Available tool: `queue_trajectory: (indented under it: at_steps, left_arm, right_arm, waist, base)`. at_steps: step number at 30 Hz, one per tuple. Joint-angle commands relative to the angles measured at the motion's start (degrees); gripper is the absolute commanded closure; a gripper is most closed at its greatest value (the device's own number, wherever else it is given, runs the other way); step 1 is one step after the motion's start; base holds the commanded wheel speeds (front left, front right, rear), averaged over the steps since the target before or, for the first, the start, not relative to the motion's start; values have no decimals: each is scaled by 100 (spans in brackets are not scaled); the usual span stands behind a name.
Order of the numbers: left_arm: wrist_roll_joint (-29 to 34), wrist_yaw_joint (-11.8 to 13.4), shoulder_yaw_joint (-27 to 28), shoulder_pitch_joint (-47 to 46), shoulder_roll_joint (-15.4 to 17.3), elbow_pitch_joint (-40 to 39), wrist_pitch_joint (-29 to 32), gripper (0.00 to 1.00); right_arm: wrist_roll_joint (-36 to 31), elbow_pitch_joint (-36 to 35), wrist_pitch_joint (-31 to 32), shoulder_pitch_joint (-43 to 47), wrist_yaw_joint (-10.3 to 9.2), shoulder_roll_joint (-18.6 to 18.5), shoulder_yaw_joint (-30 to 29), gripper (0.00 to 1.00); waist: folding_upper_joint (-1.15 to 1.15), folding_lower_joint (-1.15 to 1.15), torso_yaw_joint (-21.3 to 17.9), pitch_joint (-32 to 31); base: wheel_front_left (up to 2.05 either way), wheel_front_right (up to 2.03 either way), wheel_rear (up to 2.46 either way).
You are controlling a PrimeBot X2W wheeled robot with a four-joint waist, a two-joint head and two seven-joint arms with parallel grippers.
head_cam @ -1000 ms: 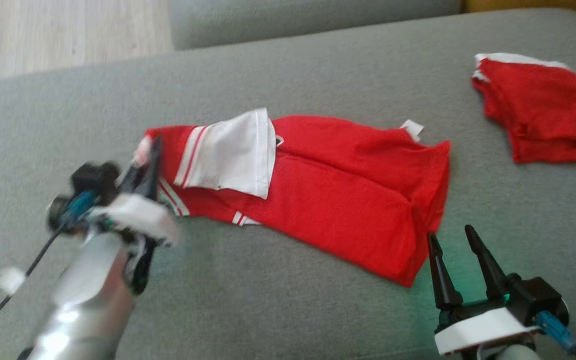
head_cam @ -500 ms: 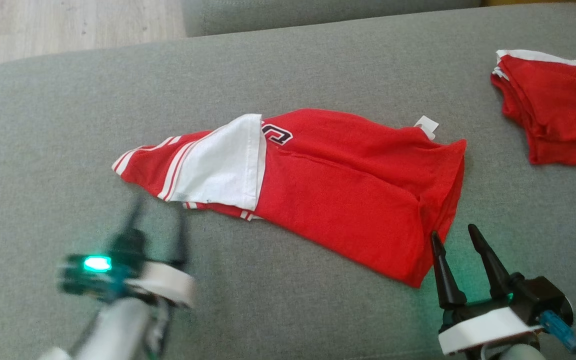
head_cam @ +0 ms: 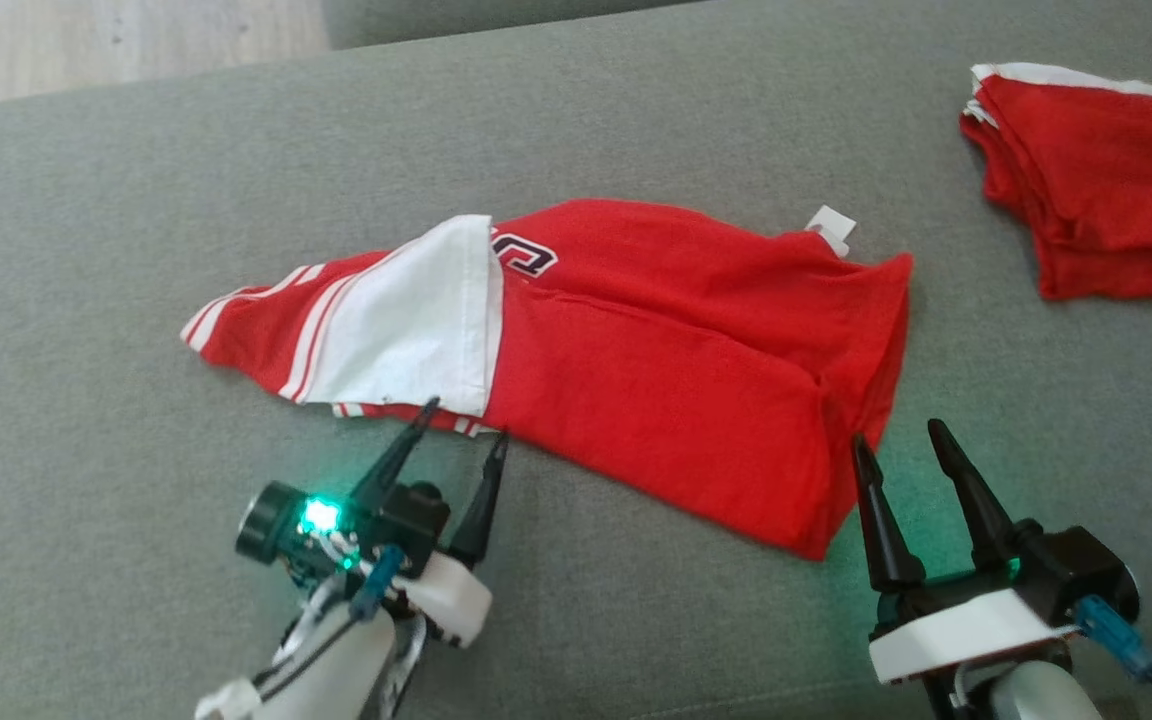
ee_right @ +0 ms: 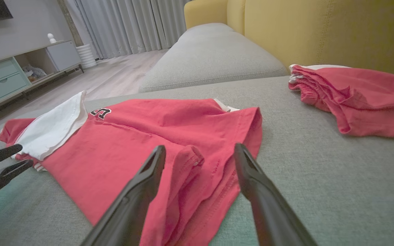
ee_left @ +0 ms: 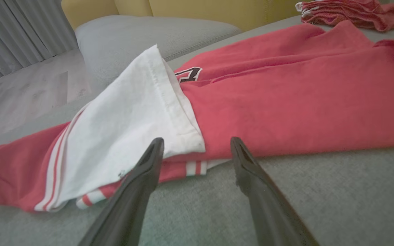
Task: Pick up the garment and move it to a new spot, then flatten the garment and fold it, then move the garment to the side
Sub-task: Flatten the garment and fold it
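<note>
While I look down from the head camera, the grey sofa seat (head_cam: 636, 110) takes up most of my view, with pale wooden floor (head_cam: 86, 40) past its far edge. The right wrist camera adds a yellow backrest (ee_right: 320, 30) and curtains (ee_right: 132, 24). On the middle of the seat lies the red shirt (head_cam: 656, 360), folded lengthwise, with a white flap (head_cam: 416, 320) edged in red stripes turned over its left end. A second red garment (head_cam: 1096, 210), folded, sits well apart at the far right. My right gripper (head_cam: 896, 432) hangs just beside the shirt's near right corner, jaws spread and holding nothing. My left gripper (head_cam: 468, 420) points at the shirt's near edge below the white flap, jaws apart and empty; I can't tell whether its tips touch cloth. Black-and-white lettering (head_cam: 524, 255) peeks out beside the flap, mostly covered by the fold, so I can't read it. A small white tag (head_cam: 829, 225) sticks out at the far edge, any print on it too small to make out.
</note>
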Motion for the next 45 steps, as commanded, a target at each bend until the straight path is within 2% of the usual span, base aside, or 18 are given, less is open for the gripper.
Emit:
queue_trajectory:
  at_steps: [1,8,11,14,17,18,20,22,29,35,40,45]
  left_arm:
    - [36,11,168,-311,14,-53,-54,0]
    - [35,16,263,-453,-5,188,-54,0]
    - [28,3,293,-483,-15,260,-54,22]
    - [27,-12,325,-528,-17,292,-54,51]
    - [25,-23,361,-573,-15,342,-54,68]
    - [25,-23,361,-573,-15,342,-54,68]
    - [15,-36,386,-601,-16,386,-54,82]
    - [5,-57,408,-628,-15,432,-54,100]
    - [5,-67,517,-555,5,146,-54,100]
    - [43,161,777,-18,253,-689,-54,100]
    - [96,359,994,314,519,-1279,-54,100]
    - [133,512,1215,418,767,-1714,-54,100]
  right_arm:
    - [-16,-179,-22,-138,-5,-60,146,0]
    - [-17,-178,-22,-147,-5,-54,142,0]
    - [-28,-183,-22,-150,-5,-49,144,0]
    - [-28,-186,-22,-183,-5,-60,131,0]
    - [-33,-191,-22,-204,-5,-85,127,0]
    - [-33,-191,-22,-204,-5,-85,127,0]
    - [-34,-194,-22,-216,-5,-99,127,0]
    - [-35,-198,-22,-231,-5,-110,125,0]
    - [-49,-179,-22,-199,-5,-124,85,0]
    - [-9,-134,-22,-89,-5,-115,-12,0]
    - [269,22,-22,-100,-5,-106,14,0]
    - [481,442,-22,-377,-5,-297,211,0]
  waist:
    - [0,0,-57,38]
    - [0,0,-138,91]
    - [0,0,-153,107]
    - [0,0,-154,141]
    - [0,0,-144,181]
    - [0,0,-144,181]
    - [0,0,-140,207]
    - [0,0,-133,236]
    - [0,0,-57,186]
    - [0,0,82,-34]
    - [0,0,234,-89]
    - [0,0,374,-51]
  base:
    - [0,0,0]
    - [0,0,0]
    - [0,0,0]
    - [0,0,0]
    - [0,0,0]
    - [0,0,0]
    - [0,0,0]
    - [0,0,0]
    - [0,0,0]
    - [0,0,0]
    - [0,0,0]
    - [0,0,0]
